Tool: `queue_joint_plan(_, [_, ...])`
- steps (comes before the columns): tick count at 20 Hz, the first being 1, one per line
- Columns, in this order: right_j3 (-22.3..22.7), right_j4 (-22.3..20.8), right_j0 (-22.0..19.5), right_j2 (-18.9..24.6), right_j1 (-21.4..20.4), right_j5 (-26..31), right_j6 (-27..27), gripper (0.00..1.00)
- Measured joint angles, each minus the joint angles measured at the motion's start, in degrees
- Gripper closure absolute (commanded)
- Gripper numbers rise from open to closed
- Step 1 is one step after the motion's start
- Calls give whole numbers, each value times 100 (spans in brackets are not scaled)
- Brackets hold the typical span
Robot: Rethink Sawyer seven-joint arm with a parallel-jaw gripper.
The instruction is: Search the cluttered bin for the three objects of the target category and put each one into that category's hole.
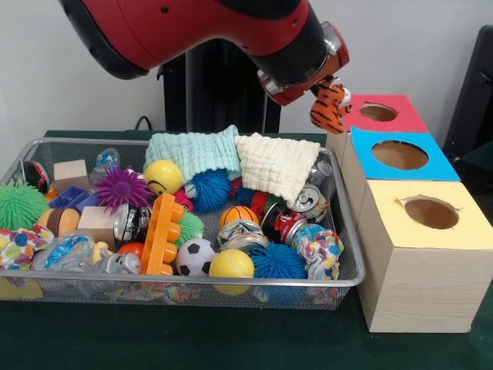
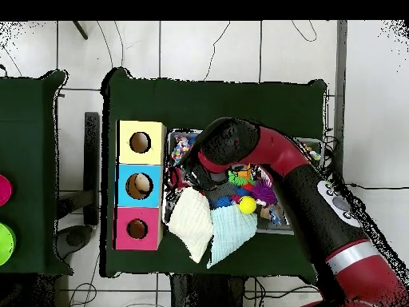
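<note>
The silver wire mesh bin [image 1: 192, 284] holds many toys, balls and cans; in the overhead view the bin [image 2: 313, 145] is mostly under my arm. My gripper [image 1: 327, 91] is shut on an orange tiger-striped plush toy [image 1: 329, 108] and holds it in the air over the bin's right side. In the front view the toy shows just left of the red-topped box [image 1: 408, 116] with its round hole [image 1: 378, 112]. In the overhead view the gripper's end [image 2: 172, 179] lies at the bin's edge beside the boxes.
A blue-topped box [image 1: 439, 163] and a yellow-topped box [image 1: 470, 231] stand in a row with the red one, right of the bin. A teal cloth [image 1: 192, 150] and a cream cloth [image 1: 277, 163] drape over the bin's far side.
</note>
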Motion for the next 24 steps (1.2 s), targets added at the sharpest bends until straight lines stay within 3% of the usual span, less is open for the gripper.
queue_joint_plan(8, [386,172,-240,520,220,-619,0,100])
queue_joint_plan(24, [456,146,-116,606,585,-588,0,100])
